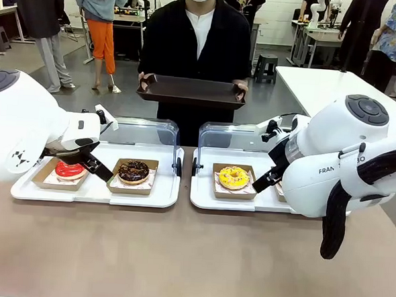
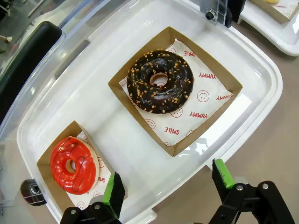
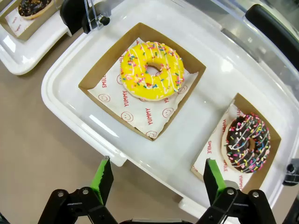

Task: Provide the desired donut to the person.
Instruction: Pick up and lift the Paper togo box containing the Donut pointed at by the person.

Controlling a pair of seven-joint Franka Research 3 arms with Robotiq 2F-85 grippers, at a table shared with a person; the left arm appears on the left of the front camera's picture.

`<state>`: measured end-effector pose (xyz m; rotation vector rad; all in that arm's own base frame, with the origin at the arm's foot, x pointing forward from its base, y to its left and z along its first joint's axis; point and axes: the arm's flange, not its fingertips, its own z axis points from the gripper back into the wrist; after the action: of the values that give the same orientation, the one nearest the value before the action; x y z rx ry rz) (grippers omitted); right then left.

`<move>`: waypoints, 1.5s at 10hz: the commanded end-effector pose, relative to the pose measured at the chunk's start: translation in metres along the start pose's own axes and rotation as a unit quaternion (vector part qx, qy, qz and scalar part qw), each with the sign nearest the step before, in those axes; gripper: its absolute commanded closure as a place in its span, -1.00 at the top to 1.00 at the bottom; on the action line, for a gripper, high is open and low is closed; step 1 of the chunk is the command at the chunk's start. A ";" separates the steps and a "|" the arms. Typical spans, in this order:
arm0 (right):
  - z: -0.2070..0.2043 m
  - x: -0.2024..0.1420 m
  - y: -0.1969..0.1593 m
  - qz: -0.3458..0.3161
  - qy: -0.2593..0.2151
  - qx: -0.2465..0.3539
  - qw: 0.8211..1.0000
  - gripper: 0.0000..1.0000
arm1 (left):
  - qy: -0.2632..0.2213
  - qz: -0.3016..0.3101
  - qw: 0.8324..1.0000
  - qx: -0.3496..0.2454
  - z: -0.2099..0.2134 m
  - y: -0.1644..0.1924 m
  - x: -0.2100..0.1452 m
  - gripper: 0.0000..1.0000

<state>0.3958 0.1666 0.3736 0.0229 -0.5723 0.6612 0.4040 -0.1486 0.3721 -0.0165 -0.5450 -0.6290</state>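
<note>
Left gripper (image 2: 167,175) and right gripper (image 3: 157,164) are spread, empty.
Boxed at 12 o'clock of each: chocolate donut (image 2: 160,82) left, yellow donut (image 3: 152,71) right; a tray (image 1: 191,92) is held by the person (image 1: 194,40).

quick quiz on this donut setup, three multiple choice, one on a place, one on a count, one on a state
1. The yellow donut lies:
A. in a box on the right-hand white tray
B. on the person's dark tray
C. on the bare table

2. Donuts on the two white trays together:
A. two
B. four
C. six

3. The left gripper is:
A. open, holding nothing
B. shut on the red donut
C. shut on a box

Answers:
1 A, its box sits inside that tray.
2 B, each tray holds two boxed donuts.
3 A, its green pads stand wide apart above the tray with nothing gripped.
</note>
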 end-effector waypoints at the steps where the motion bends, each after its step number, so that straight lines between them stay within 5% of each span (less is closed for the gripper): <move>1: 0.000 0.000 0.000 0.000 0.000 0.000 1.000 1.00 | 0.000 0.000 1.000 0.000 0.000 0.000 0.000 1.00; 6: 0.000 0.000 0.000 0.000 0.000 0.000 1.000 1.00 | 0.000 0.000 1.000 0.000 0.000 0.000 0.000 1.00; 9: 0.094 0.006 -0.017 -0.003 -0.033 -0.021 0.999 1.00 | 0.007 -0.019 1.000 0.014 0.076 0.023 0.005 1.00; 15: 0.258 0.001 -0.010 0.020 0.006 -0.036 0.999 1.00 | -0.005 -0.026 0.999 0.046 0.232 0.049 0.028 1.00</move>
<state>0.2748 0.1096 0.5843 -0.0326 -0.6304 0.6488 0.3399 -0.0843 0.5876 0.0402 -0.5857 -0.6596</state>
